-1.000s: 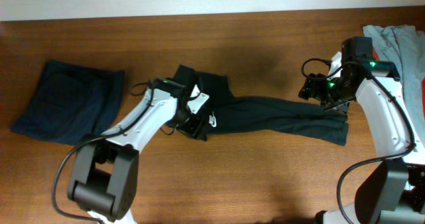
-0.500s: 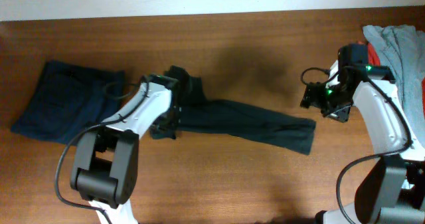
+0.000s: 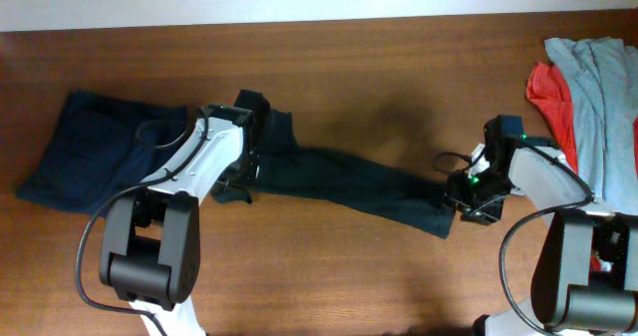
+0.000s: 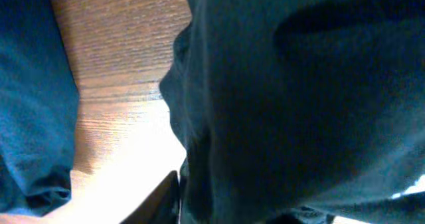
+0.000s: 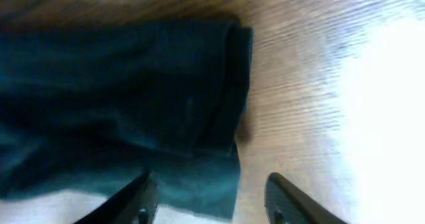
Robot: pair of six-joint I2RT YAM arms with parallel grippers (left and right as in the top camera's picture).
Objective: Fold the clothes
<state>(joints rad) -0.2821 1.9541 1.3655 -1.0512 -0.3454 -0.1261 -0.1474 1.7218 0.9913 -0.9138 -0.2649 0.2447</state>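
Across the middle of the tabletop (image 3: 379, 67), the overhead view shows you the black T-shirt (image 3: 349, 181) drawn out into one long, narrow band. Its long axis runs on a slant, from a bunched end at the upper left down to a flatter end at the lower right. The left gripper (image 3: 239, 182) sits at the bunched end, low against the cloth. You cannot tell from above how its jaws stand. The right gripper (image 3: 467, 204) is at the opposite end, right at the shirt's lower right corner. A folded navy garment (image 3: 100, 157) lies just left of the left arm. A grey garment (image 3: 598, 77) and a red garment (image 3: 543, 85) lie heaped at the far right edge, well apart from the shirt.

From the left wrist, you see black cloth filling nearly the whole frame, with a strip of wood and the navy garment at the left. The fingers are hidden, so you cannot tell whether they are apart or clamped.

From the right wrist, you see the shirt's stitched end lying flat on the wood. Both fingers (image 5: 290, 201) stand clearly apart, with the cloth's corner reaching down between them, and nothing is pinched.
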